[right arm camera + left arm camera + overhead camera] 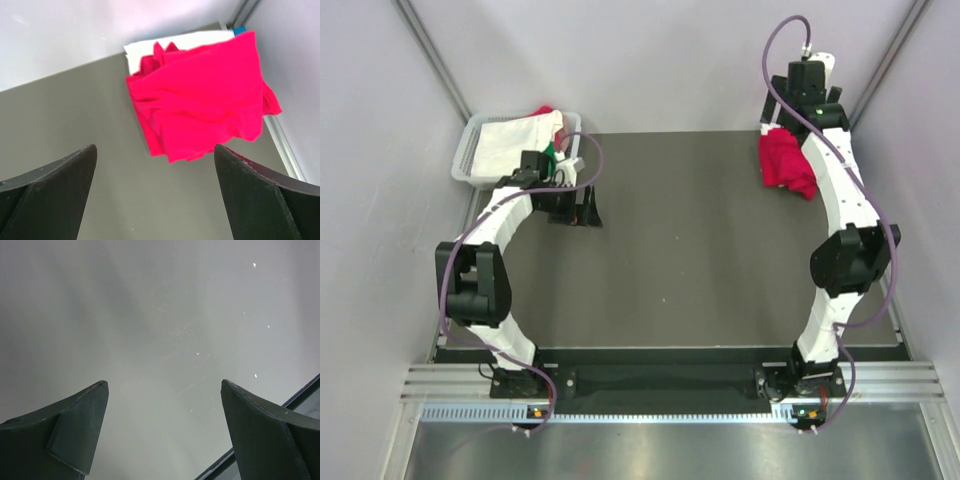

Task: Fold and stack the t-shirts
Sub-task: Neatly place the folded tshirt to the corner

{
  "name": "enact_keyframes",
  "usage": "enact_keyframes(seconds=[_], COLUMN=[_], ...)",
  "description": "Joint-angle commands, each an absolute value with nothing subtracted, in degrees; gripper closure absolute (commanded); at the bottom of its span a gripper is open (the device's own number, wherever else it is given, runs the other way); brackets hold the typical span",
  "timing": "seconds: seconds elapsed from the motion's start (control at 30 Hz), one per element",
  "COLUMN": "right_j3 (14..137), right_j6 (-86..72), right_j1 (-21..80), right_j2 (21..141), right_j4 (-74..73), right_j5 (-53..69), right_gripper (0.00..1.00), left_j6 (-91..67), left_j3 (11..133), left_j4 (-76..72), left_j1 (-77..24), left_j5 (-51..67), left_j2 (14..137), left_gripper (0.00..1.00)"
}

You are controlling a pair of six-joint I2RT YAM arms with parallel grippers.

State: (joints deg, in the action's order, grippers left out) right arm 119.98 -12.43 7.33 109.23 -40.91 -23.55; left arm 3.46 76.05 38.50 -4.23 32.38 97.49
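Right gripper [155, 200] — jaws spread wide, nothing between them, over the dark table [75, 115]. Just ahead, a rumpled red t-shirt [200, 100] lies on a white t-shirt [175, 42] in the far right corner. Left gripper [165, 430] — wide too, empty.

Bright red t-shirt [200, 100], white t-shirt [175, 42], dark grey table [690, 250]

Arms [505, 218] [842, 190]: two
Tub [468, 168]: one, far left
Red t-shirts [787, 163] [544, 112]: two
White t-shirts [515, 140] [175, 42]: two
Blue t-shirts [240, 30]: one, far right, corner only visible
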Motion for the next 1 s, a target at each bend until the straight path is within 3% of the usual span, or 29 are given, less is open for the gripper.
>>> enact_keyframes(seconds=[0.0, 0.1, 0.63, 0.97], right_j3=[116.0, 114.3, 135.3, 123.9], right_j6=[-14.5, -14.7, -18.7, -18.9], right_j1=[5.4, 4.4, -6.0, -6.2], right_j2=[111.8, 112.8, 131.6, 135.2], right_j4=[-41.1, -39.5, -41.9, -41.1], right_j5=[-25.4, -25.6, -19.2, -14.7], right_gripper=[0.00, 0.00, 0.00, 0.00], left_j6=[5.4, 5.4, 7.8, 7.6], left_j3=[76.5, 76.8, 77.5, 79.8], left_j4=[39.8, 40.3, 44.0, 46.2], left_j1=[-2.1, -1.2, 5.2, 8.3], left_j5=[33.8, 34.1, 33.9, 34.6], left_j2=[95.2, 95.5, 95.8, 95.5], left_gripper=[0.02, 0.02, 0.02, 0.02])
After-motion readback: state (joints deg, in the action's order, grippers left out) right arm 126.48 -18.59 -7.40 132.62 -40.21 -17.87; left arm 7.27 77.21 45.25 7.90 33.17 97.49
